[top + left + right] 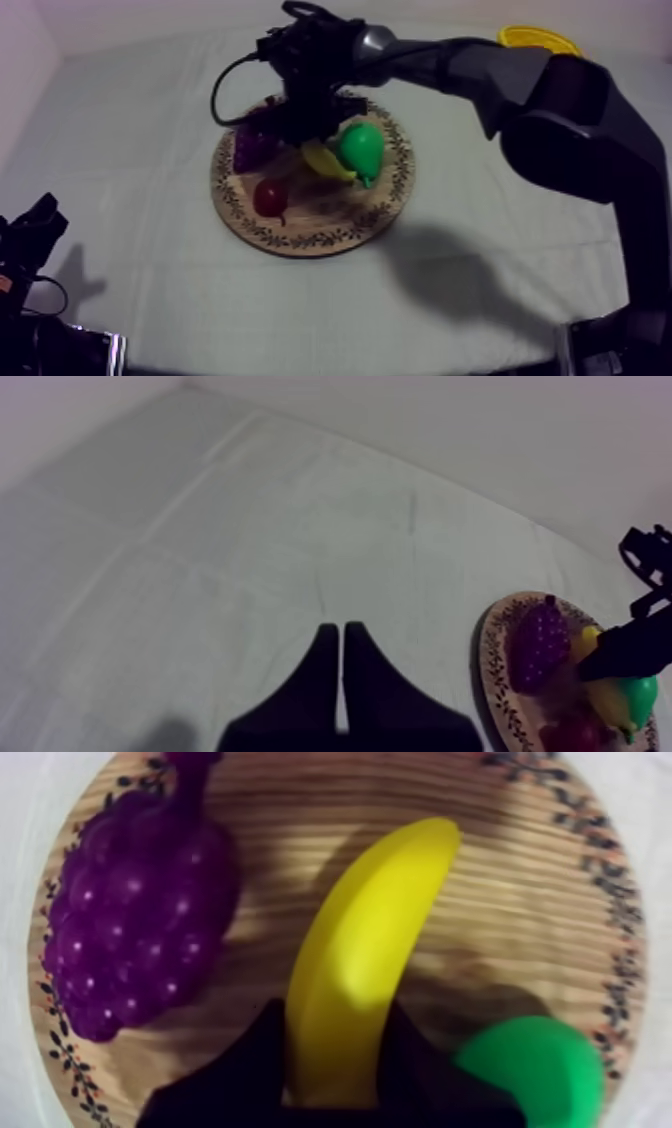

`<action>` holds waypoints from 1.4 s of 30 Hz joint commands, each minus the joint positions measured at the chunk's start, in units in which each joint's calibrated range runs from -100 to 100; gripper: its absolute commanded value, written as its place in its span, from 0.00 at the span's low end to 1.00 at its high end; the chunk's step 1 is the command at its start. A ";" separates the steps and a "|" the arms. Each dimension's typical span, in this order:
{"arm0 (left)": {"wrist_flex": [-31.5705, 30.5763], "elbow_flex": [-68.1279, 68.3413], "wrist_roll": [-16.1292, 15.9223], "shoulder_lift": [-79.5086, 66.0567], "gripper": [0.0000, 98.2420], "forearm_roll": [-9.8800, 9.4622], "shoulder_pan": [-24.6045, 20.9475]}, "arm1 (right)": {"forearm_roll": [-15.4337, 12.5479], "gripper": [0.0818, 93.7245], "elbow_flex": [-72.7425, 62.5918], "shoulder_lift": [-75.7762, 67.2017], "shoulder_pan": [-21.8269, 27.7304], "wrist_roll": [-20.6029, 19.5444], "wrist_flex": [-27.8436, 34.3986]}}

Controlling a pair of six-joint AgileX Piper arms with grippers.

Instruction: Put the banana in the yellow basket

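The yellow banana [372, 942] lies across the middle of the round wooden board [520, 892], between purple grapes [140, 922] and a green pear [535, 1067]. My right gripper [333, 1012] is shut on the banana's near end, one black finger pressed to each side. From above, the right gripper [312, 128] hangs over the board [385, 205], with the banana [328, 162] just under it. The yellow basket [538, 40] stands at the far right, behind the right arm. My left gripper [342, 666] is shut on nothing, low at the table's left [35, 228].
A small red fruit [270, 197] sits on the board's front left, with the grapes [254, 148] behind it and the pear [362, 148] to the right. The right arm spans the table from the far right to the board. Bare cloth surrounds the board.
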 commanded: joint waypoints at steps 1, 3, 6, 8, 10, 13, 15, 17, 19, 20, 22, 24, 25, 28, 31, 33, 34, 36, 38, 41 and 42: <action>-0.01 -0.01 0.02 -0.05 0.00 -0.03 -0.01 | 0.45 0.13 1.78 -3.01 0.41 -0.05 1.03; -0.01 -0.01 0.02 -0.05 0.00 -0.03 -0.01 | 0.96 0.13 3.80 -6.03 0.82 -0.04 1.83; -0.01 -0.01 0.02 -0.05 0.00 -0.03 -0.01 | 1.97 0.14 6.95 -11.21 1.36 0.15 2.83; -0.01 -0.01 0.02 -0.05 0.00 -0.03 -0.01 | 2.78 0.14 8.90 -14.99 1.88 0.36 3.34; -0.01 -0.01 0.02 -0.05 0.00 -0.03 -0.01 | 3.66 0.14 10.64 -18.72 2.61 0.63 3.68; -0.01 -0.01 0.02 -0.05 0.00 -0.03 -0.01 | 5.03 0.14 12.82 -23.75 4.06 1.17 3.84; -0.01 -0.01 0.02 -0.05 0.00 -0.03 -0.01 | 5.83 0.14 14.09 -26.61 5.40 1.58 3.42; -0.01 -0.01 0.02 -0.05 0.00 -0.03 -0.01 | 6.48 0.14 15.39 -29.01 7.13 2.14 2.33; -0.01 -0.01 0.02 -0.05 0.00 -0.03 -0.01 | 7.04 0.13 16.55 -30.92 9.09 2.77 0.99; -0.01 -0.01 0.02 -0.05 0.00 -0.03 -0.01 | 7.24 0.13 17.03 -31.68 10.12 3.12 0.35; -0.01 -0.01 0.02 -0.05 0.00 -0.03 -0.01 | 7.68 0.13 17.65 -32.84 12.22 3.82 -0.64; -0.01 -0.01 0.02 -0.05 0.00 -0.03 -0.01 | 8.01 0.13 17.96 -33.54 14.40 4.48 -1.45; -0.01 -0.01 0.02 -0.05 0.00 -0.03 -0.01 | 8.18 0.13 18.05 -33.77 15.49 4.73 -1.93; -0.01 -0.01 0.02 -0.05 0.00 -0.03 -0.01 | 8.78 0.13 18.36 -34.10 18.69 5.56 -3.76; -0.01 -0.01 0.02 -0.05 0.00 -0.03 -0.01 | 9.41 0.13 19.21 -34.20 21.72 6.55 -5.98; -0.01 -0.01 0.02 -0.05 0.00 -0.03 -0.01 | 9.88 0.13 20.08 -34.28 23.76 7.25 -7.77; -0.01 -0.01 0.02 -0.05 0.00 -0.03 -0.01 | 10.10 0.14 20.66 -34.31 24.78 7.63 -8.75; -0.01 -0.01 0.02 -0.05 0.00 -0.03 -0.01 | 10.51 0.14 21.90 -34.35 26.73 8.29 -10.68; -0.01 -0.01 0.02 -0.05 0.00 -0.03 -0.01 | 10.82 0.14 23.16 -34.37 28.56 8.90 -12.35; -0.01 -0.01 0.02 -0.05 0.00 -0.03 -0.01 | 11.16 0.13 25.35 -34.45 30.84 9.78 -14.27; -0.01 -0.01 0.02 -0.05 0.00 -0.03 -0.01 | 11.24 0.13 26.22 -34.54 31.52 10.12 -14.90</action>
